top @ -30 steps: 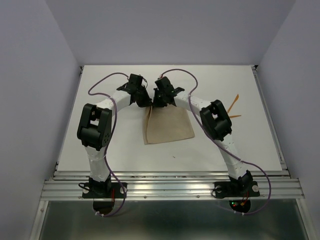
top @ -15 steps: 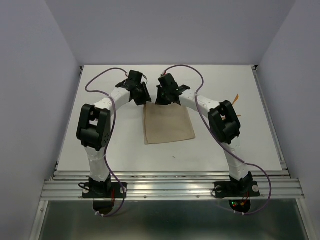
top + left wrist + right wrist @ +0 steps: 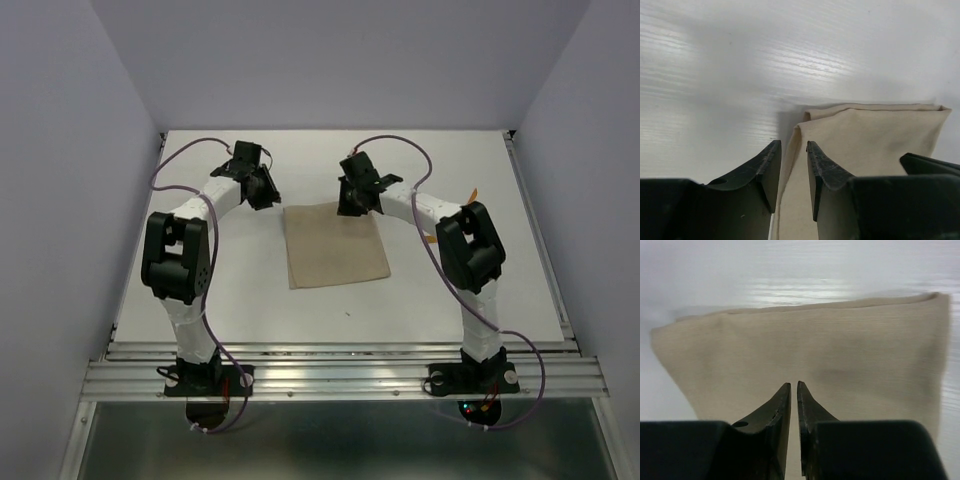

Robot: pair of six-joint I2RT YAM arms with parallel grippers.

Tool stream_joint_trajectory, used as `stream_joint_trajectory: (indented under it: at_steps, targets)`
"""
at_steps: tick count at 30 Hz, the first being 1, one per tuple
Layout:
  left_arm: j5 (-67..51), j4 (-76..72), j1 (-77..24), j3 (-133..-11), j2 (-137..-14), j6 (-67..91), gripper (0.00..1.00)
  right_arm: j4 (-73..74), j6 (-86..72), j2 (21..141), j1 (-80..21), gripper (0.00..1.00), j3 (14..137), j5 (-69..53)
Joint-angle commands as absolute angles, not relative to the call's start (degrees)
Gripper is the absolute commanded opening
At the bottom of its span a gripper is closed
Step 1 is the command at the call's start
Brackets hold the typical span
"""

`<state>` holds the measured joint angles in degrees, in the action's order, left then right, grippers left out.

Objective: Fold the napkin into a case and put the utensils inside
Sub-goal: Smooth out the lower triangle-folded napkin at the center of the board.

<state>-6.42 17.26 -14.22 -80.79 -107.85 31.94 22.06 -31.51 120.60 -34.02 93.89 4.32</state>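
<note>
Napkin (image 3: 335, 245): tan-beige cloth, plain, folded into a layered and roughly rectangular sheet. It lies flat near the middle of the bench (image 3: 450, 300), between the two arms. The left wrist view shows its far left corner (image 3: 865, 145), where the stacked layers are slightly parted. The right wrist view shows a broad face of the cloth (image 3: 800, 340) with a rolled fold along the far edge.

Utensils (image 3: 473, 194): orange and thin, lying on the bench beneath the right arm and well apart from the napkin. Only short slivers show past the arm, so their shape cannot be told.

Left end effector (image 3: 258, 188): sits off the napkin's far left corner, above bare bench. In its own camera (image 3: 794, 145) the jaws stand apart with a clear gap and nothing between them. The cloth's corner lies just beyond the fingers (image 3: 767, 165), with no contact visible.

Right end effector (image 3: 352, 203): sits at the napkin's far edge, towards the right corner. In its own camera (image 3: 794, 385) the jaws are parted by only a narrow slit. They grip nothing, and the cloth is spread out ahead of the fingertips (image 3: 782, 400).

Bench: white, with a faint wood grain.

Rail (image 3: 340, 375): aluminium, running along the near edge, with both arm bases bolted to it.
</note>
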Motion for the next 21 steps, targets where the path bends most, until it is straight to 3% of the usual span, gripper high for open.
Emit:
stream_joint_trajectory:
  at_steps: [1, 4, 6, 21]
  targets:
    - [-7.9, 14.7, -12.6, -78.1, -105.5, 31.1, 0.41, 21.0, -29.8, 115.6, -27.7, 0.22, 91.0, 6.9]
    - [-10.4, 13.9, -11.8, -76.9, -107.0, 31.0, 0.46, 22.0, -26.6, 115.9, -25.9, 0.38, 91.6, 7.0]
    - [-12.1, 12.5, -11.7, -76.1, -108.0, 30.8, 0.47, 23.2, -23.9, 117.2, -25.9, 0.43, 92.9, 7.6]
    - [-14.9, 8.4, -11.0, -75.9, -112.4, 31.0, 0.41, 26.5, -20.7, 121.6, -25.9, 0.47, 98.7, 8.3]
